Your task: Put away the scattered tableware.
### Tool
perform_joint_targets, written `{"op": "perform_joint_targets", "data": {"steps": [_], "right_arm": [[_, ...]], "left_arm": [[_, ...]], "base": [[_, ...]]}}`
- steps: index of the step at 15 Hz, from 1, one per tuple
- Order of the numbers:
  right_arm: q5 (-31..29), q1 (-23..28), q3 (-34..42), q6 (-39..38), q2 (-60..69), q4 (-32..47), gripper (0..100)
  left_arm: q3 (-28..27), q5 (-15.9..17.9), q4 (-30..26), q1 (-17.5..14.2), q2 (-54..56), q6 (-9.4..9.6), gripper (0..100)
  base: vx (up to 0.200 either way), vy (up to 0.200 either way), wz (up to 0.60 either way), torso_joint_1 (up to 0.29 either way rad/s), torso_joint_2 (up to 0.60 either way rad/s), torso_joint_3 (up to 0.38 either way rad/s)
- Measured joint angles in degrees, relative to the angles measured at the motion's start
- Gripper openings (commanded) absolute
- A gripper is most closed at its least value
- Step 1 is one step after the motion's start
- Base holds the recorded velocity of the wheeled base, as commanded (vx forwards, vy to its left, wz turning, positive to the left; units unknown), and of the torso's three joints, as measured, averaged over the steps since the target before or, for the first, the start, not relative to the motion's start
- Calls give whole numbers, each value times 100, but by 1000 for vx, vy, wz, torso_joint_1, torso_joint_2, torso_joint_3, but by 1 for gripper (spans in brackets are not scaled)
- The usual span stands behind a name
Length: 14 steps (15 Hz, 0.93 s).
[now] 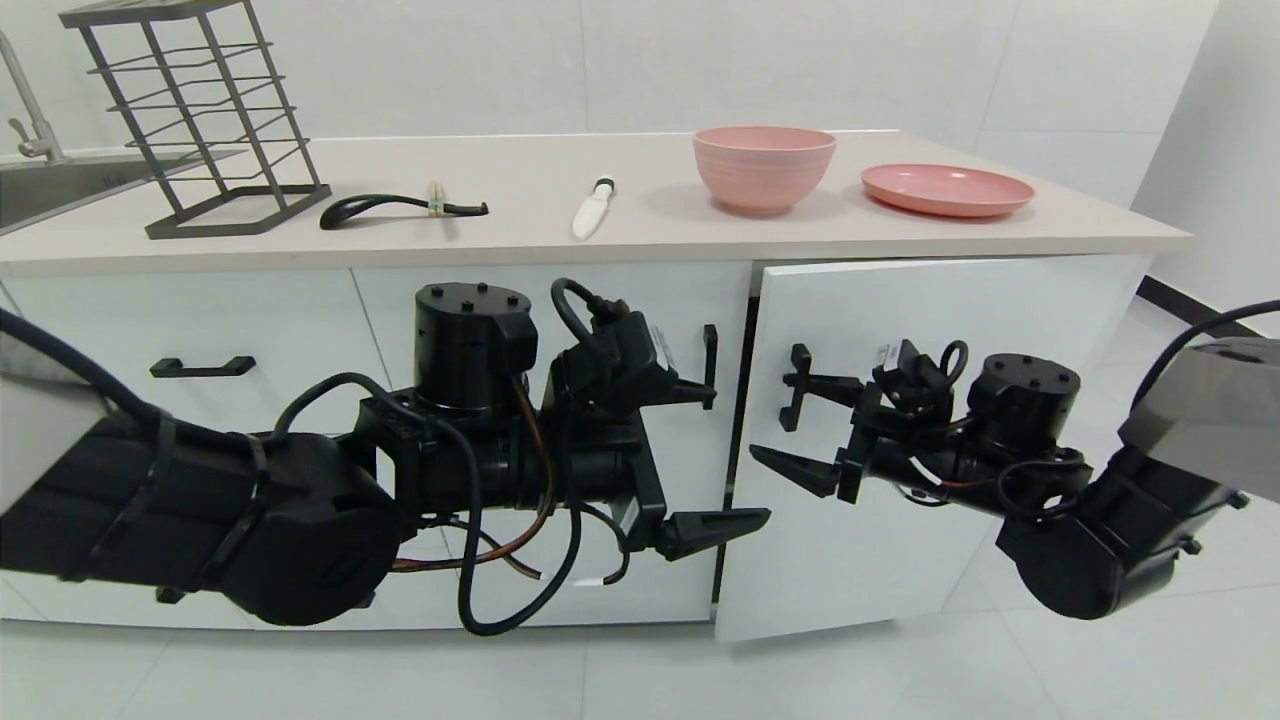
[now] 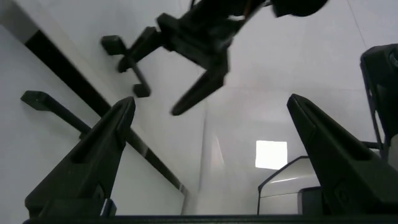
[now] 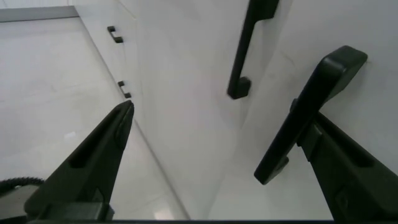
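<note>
While hanging at lower centre with jaws wide: left gripper [image 1: 738, 455], right gripper [image 1: 778, 416]. Upper centre on pale bench [image 1: 520, 170]: black ladle [image 1: 400, 207] lying left-right, scoop leftward; slim white utensil [image 1: 593, 207] running up-frame.

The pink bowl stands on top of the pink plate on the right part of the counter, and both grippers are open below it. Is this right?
Not quite: the pink bowl stands beside the pink plate, apart from it, directly on the counter, as the head view shows. The left gripper and right gripper are indeed open below.
</note>
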State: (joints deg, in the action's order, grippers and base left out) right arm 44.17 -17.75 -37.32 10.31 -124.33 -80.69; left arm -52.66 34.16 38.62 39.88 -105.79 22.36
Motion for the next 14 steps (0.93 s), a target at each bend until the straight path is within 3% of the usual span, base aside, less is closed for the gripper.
{"op": "perform_joint_targets", "data": {"steps": [4, 7, 9, 11, 14], "right_arm": [[6, 201, 920, 5, 600, -2, 100], [23, 262, 1621, 79, 1036, -51, 100], [74, 276, 1794, 90, 1204, -66, 100], [66, 312, 1653, 85, 1218, -71, 100], [28, 351, 588, 72, 802, -52, 100]], "left_arm": [[-467, -167, 9, 28, -284, -137, 100], [-1213, -191, 16, 174, -675, -274, 100], [-1604, -406, 60, 266, -940, -396, 100], [-1682, -466, 148, 279, -1028, -523, 100], [-1330, -474, 235, 177, -895, -583, 100]], "base": [[0, 0, 0, 0, 0, 0], [0, 0, 0, 0, 0, 0], [0, 0, 0, 0, 0, 0], [0, 0, 0, 0, 0, 0], [0, 0, 0, 0, 0, 0]]}}
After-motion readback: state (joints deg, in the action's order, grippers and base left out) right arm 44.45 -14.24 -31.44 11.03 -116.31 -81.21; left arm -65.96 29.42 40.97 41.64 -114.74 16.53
